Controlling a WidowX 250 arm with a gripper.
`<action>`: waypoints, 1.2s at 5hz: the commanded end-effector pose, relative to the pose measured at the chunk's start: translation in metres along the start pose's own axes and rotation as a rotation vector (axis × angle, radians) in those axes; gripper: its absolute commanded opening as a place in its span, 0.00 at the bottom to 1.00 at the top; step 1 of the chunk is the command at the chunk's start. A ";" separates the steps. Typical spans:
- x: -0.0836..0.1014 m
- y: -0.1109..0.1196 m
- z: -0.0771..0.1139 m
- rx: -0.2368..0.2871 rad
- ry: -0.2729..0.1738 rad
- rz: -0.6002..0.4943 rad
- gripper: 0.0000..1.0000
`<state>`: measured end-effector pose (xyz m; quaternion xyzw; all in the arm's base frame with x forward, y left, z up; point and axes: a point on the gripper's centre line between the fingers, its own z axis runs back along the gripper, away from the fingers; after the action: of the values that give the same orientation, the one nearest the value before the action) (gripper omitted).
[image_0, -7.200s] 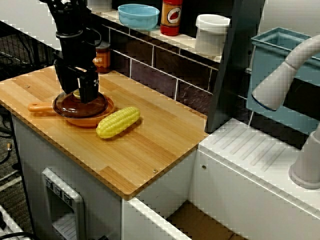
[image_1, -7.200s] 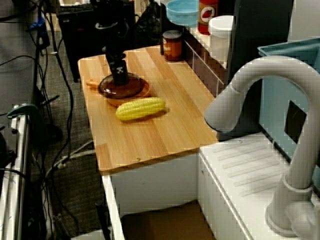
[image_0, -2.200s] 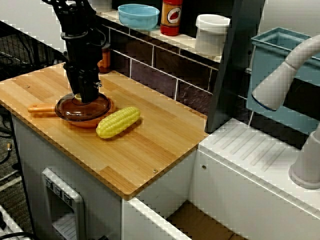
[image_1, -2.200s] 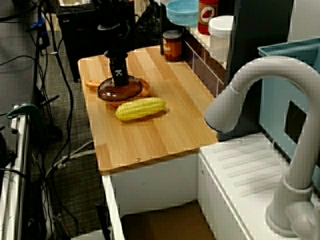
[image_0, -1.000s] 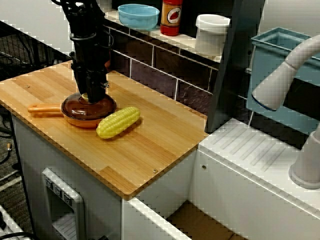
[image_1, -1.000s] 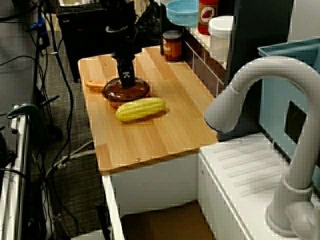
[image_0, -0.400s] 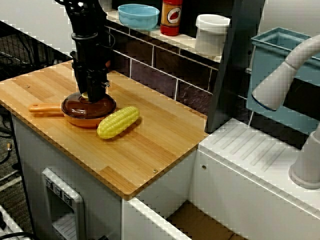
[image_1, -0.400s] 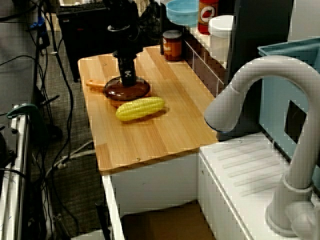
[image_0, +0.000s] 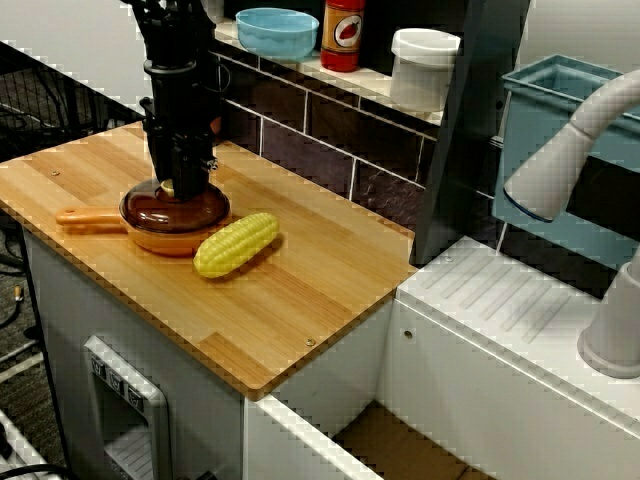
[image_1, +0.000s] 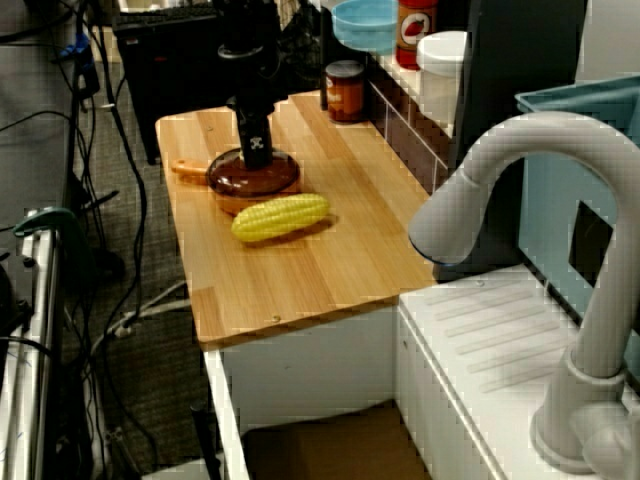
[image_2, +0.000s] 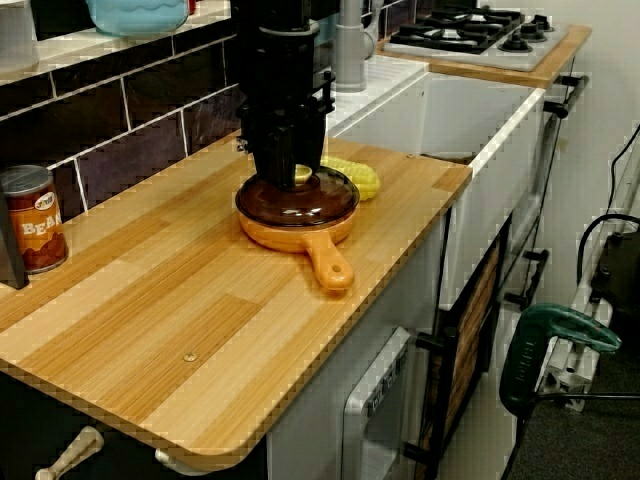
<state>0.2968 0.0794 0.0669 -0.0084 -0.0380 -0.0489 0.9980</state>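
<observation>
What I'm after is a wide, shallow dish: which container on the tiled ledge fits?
The light blue bowl, beside the red canister: wide, low, open. The canister is tall and narrow; the white tub stands taller.

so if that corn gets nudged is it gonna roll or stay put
The corn is rounded and tapered, so it would probably roll, likely in a curve. The counter under it is flat and smooth, so little would stop it. It looks glossy, perhaps slippery.
</observation>
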 end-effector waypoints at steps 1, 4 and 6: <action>0.009 0.000 0.005 0.032 -0.036 -0.005 0.00; 0.007 -0.002 0.008 0.037 -0.020 -0.015 1.00; 0.011 0.003 0.018 -0.011 -0.014 -0.008 1.00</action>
<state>0.3001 0.0779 0.0735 -0.0224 -0.0244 -0.0471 0.9983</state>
